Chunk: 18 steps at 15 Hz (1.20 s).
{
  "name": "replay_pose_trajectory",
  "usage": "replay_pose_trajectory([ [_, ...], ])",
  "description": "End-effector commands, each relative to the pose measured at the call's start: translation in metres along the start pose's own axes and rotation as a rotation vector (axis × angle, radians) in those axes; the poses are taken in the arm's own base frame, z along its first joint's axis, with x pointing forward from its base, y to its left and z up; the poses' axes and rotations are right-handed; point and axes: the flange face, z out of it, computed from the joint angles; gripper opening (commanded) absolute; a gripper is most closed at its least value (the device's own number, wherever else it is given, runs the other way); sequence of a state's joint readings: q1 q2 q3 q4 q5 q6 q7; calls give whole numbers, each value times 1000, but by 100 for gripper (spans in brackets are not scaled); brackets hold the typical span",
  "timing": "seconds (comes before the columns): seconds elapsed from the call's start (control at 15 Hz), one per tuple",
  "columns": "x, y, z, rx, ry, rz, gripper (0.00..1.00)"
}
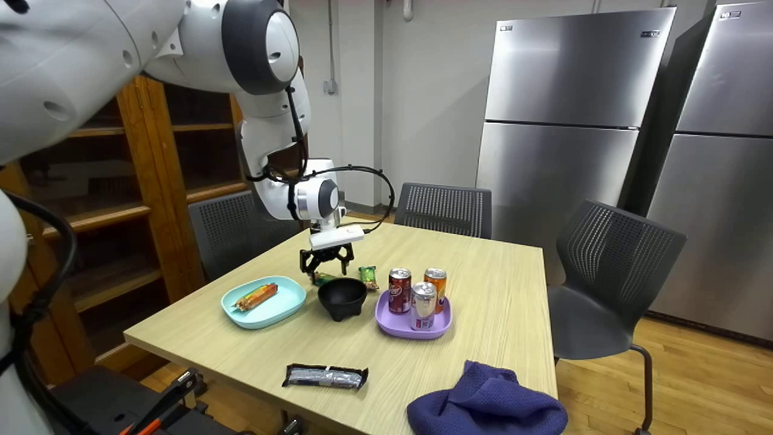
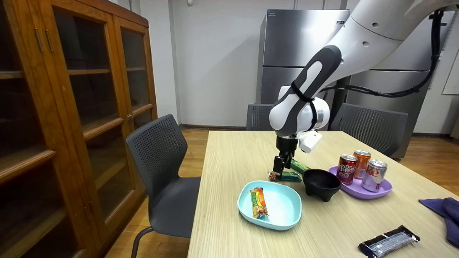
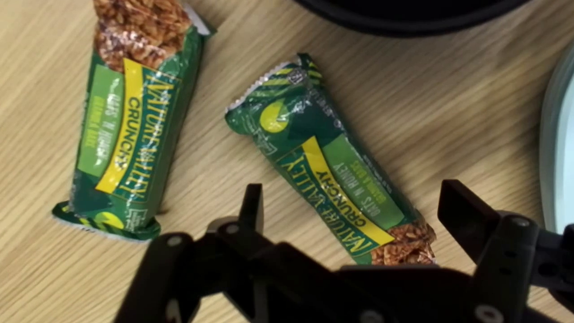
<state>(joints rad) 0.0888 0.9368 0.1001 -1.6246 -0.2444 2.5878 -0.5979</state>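
Since the right Nature Valley Crunchy bar (image 3: 320, 157) lies slanted on the table (image 3: 471, 121), framed in the wrist view by my wide-spread gripper (image 3: 352, 199), I reckon closing could twist it; drifting far might nudge the black bowl (image 3: 408, 28).

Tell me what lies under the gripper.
In the wrist view, a green Nature Valley bar lies on the table, between the open fingers. The gripper covers the tip of its lower end; the tabletop directly beneath the bar cannot be seen.
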Motion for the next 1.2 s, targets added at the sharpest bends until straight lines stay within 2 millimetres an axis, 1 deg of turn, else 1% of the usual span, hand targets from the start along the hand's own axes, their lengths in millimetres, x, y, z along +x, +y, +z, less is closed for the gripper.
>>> replay_pose_trajectory([
  [0.0,5,8,1,12,-7,-31,100],
  [0.27,5,10,5,16,-9,-31,100],
  [0.33,5,10,5,16,-8,-29,75],
  [0.4,5,10,5,16,-8,-27,74],
  [0.87,6,10,4,10,-9,-24,18],
  [0.93,8,9,2,7,-6,-25,12],
  [1.13,15,7,-8,-3,8,-15,12],
])
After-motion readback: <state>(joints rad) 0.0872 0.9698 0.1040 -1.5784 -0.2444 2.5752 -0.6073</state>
